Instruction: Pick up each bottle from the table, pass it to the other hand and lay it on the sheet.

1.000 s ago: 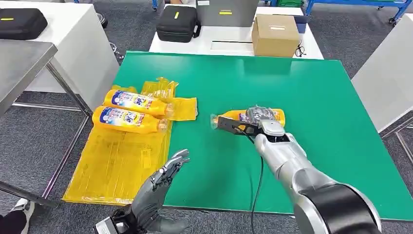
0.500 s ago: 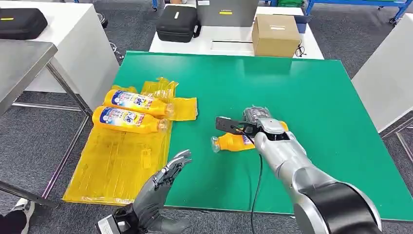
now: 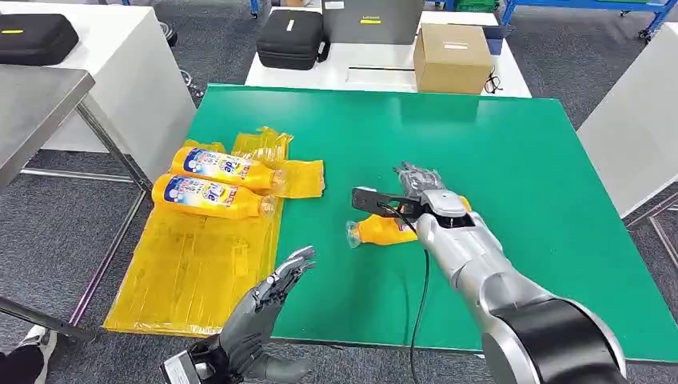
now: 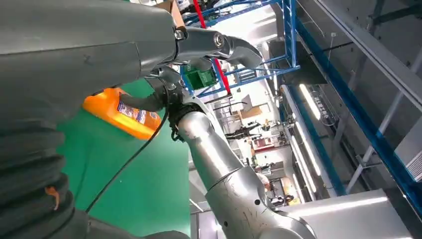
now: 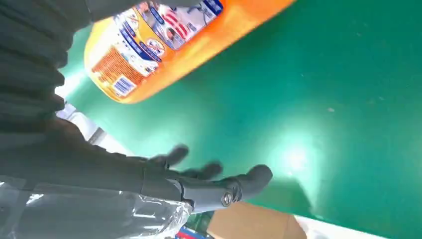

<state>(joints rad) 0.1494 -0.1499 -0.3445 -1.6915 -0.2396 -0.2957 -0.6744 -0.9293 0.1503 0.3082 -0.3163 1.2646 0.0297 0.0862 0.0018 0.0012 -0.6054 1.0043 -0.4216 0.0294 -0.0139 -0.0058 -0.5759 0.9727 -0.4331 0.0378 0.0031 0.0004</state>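
Head view: the right hand [image 3: 416, 200] has let go of the orange bottle [image 3: 382, 230], now lying on the green surface [image 3: 512, 160]. Near the sheet, the left hand [image 3: 268, 300] is waiting with fingers spread.

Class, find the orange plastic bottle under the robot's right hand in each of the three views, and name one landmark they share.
Head view: orange plastic bottle at mid-table, under the right hand.
Left wrist view: upper left, beside the silver forearm.
Right wrist view: along the top edge.
Shared landmark: the green tabletop.
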